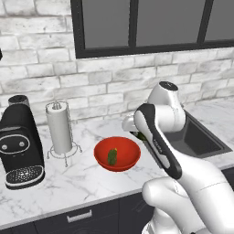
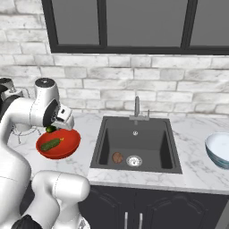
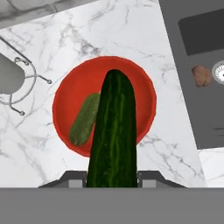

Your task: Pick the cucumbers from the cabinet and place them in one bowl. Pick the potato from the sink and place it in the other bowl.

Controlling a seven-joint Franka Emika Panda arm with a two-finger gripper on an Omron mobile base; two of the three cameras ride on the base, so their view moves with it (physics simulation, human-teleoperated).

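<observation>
The gripper [image 3: 113, 177] holds a cucumber [image 3: 114, 131] above the red bowl [image 3: 144, 87] containing another cucumber [image 3: 84, 119].

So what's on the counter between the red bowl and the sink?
Nothing: in the right base view, bare marble counter separates the red bowl from the sink. The hand view shows the same.

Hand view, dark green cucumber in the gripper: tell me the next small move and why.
Probably lower a little and open the gripper. The held dark green cucumber hangs above the glossy red round bowl, where the other green cucumber already lies. The small brown potato waits in the dark grey sink.
</observation>
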